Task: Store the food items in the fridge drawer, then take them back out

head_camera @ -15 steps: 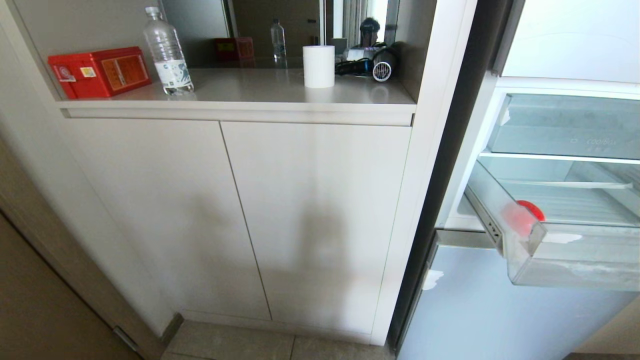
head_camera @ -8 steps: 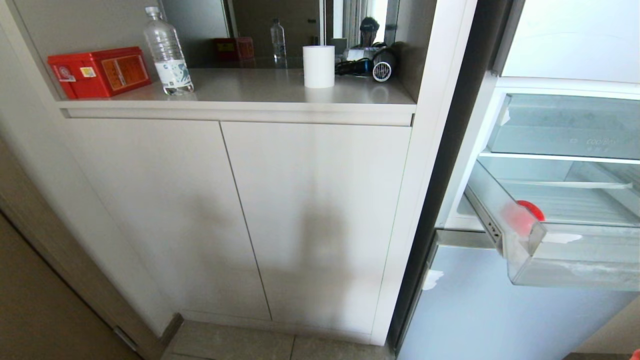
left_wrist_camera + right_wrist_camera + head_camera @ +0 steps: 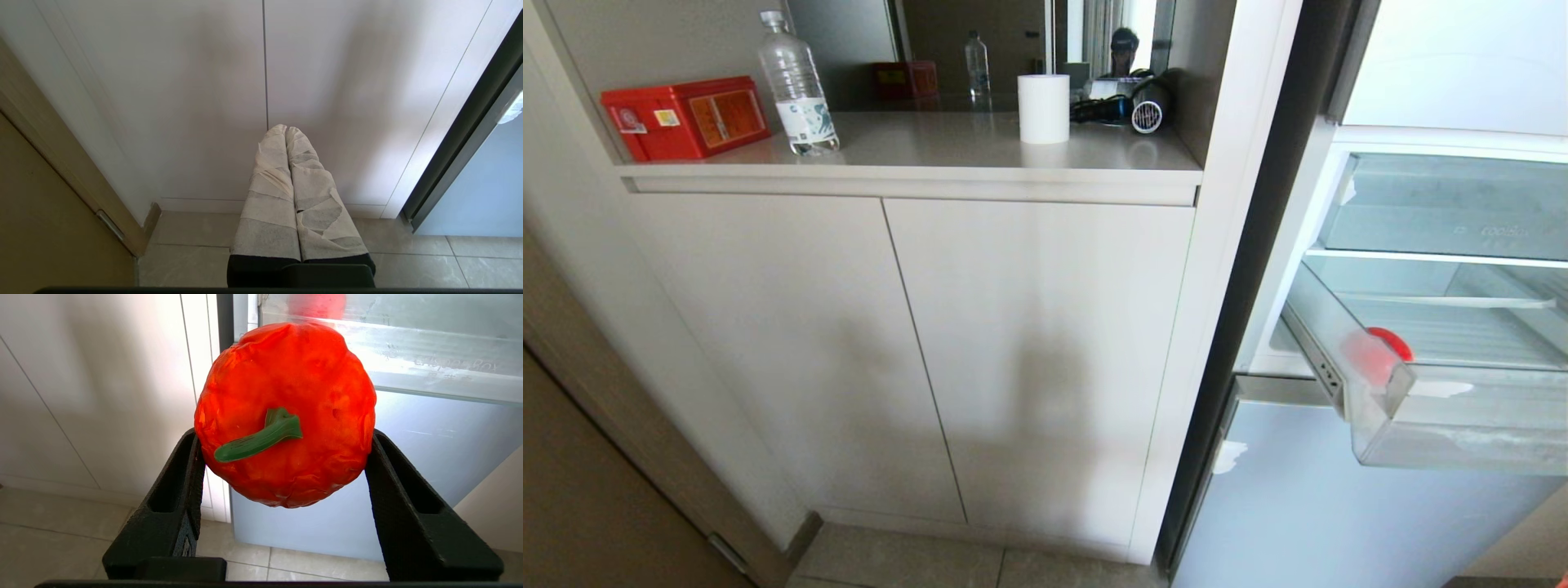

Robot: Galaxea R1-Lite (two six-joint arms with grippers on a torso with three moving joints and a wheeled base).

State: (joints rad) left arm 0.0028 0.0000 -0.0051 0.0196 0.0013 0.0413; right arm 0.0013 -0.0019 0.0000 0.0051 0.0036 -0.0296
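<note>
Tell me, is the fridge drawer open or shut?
Open. The fridge drawer sticks out past the fridge front, with a red food item showing inside.

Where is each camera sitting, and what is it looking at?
Head view: up on the head, looking down at pale cabinet doors and the open clear plastic fridge drawer holding a smooth red food piece; no arm shows.
Left wrist view: behind the tape-wrapped left gripper, shut, facing those doors.
Right wrist view: behind the right gripper, gripping an orange-red pepper, facing the drawer.
Shared: drawer, doors.
</note>
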